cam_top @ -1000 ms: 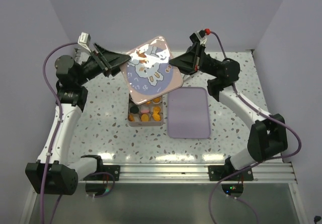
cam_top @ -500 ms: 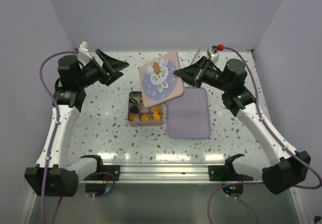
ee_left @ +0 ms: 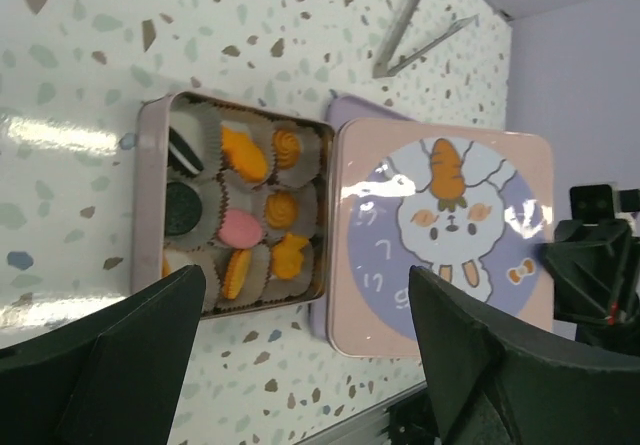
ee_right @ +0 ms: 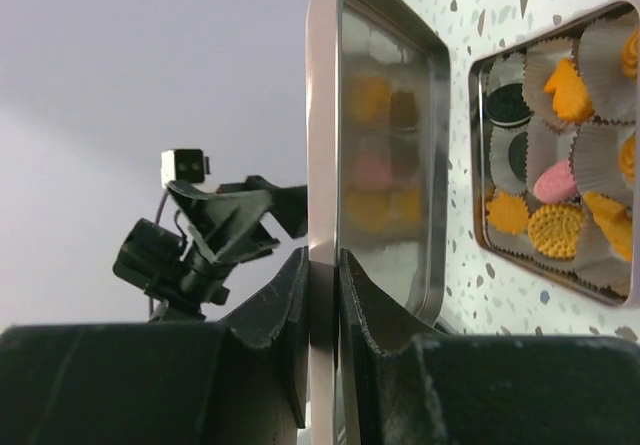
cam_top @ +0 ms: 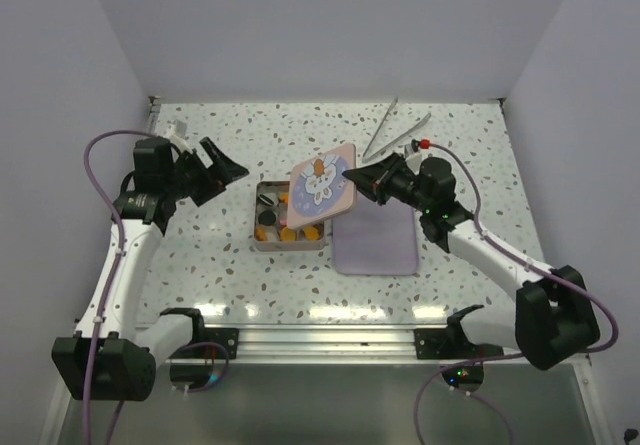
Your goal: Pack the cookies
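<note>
While the right gripper (ee_right: 322,265) pinches the rim of the lid (cam_top: 323,177), one finger on each face, the lid stands tilted over the right side of the tin (ee_left: 148,205). The left gripper (cam_top: 230,177) hangs left of the tin, spread wide and holding nothing.

- The cookies (ee_left: 240,228) sit in the tin in white paper cups: mostly orange, two black, one pink.
- Step in hand, as I judge it: closing the tin.
- To do it well: level the lid, square its corners to the tin, and lower it evenly so no cup frill catches under the rim.
- The free arm could steady the tin's left wall.
- The purple mat (cam_top: 375,235) lies just right of the tin. The tongs (cam_top: 395,130) lie at the far edge, well apart.

Hard to read:
- From above, the lid hides the back part of the tin's right column.
- Whether the lid's lower edge touches the tin, I cannot tell.
- One corner cup is cut off by a finger in the left wrist view.
</note>
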Motion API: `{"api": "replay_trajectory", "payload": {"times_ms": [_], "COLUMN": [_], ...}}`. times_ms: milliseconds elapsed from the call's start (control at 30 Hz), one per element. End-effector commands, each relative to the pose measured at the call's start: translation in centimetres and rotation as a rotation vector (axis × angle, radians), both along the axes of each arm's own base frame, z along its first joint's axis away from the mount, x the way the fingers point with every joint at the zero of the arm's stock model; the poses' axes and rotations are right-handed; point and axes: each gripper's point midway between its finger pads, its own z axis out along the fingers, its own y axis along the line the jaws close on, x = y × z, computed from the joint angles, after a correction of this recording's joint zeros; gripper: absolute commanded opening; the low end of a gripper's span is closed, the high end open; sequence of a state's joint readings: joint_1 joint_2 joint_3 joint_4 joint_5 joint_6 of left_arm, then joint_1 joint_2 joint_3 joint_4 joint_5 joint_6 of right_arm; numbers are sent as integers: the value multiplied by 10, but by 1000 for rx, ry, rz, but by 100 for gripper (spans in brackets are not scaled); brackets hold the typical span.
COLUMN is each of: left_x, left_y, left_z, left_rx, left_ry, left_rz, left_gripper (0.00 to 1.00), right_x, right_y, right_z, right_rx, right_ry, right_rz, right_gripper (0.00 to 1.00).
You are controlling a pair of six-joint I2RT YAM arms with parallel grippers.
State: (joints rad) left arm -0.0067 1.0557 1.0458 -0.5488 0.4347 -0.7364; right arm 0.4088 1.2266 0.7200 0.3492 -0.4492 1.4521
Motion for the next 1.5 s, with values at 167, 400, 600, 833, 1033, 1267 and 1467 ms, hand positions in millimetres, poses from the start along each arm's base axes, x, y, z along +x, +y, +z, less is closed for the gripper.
{"api": "replay_trajectory", "payload": {"times_ms": [167, 400, 600, 833, 1033, 1267, 1467], "left_x": [-4, 8, 18, 23, 20, 15, 8], "left_y": [19, 13, 3, -7, -8, -7, -10], "left_z": [-84, -121, -121, -126, -139, -152, -165], "left_rx": [85, 70, 26, -20, -3, 10, 8], "left_ry": [115, 143, 104, 76, 104, 136, 162], "left_rz": [75, 38, -11, -51, -69, -78, -84], "left_gripper": [88, 86, 86, 86, 86, 86, 86], "right_x": [30, 45, 41, 38, 38, 34, 21], "right_y": [23, 41, 53, 59, 67, 69, 66], "right_z": [3, -15, -37, -64, -83, -98, -116], "right_rx": [157, 231, 226, 297, 349, 323, 288], "right_ry": [-127, -123, -98, -75, -59, -43, -16], "right_rz": [-25, -3, 14, 2, -3, -4, -4], "right_gripper": [0, 0, 0, 0, 0, 0, 0]}}
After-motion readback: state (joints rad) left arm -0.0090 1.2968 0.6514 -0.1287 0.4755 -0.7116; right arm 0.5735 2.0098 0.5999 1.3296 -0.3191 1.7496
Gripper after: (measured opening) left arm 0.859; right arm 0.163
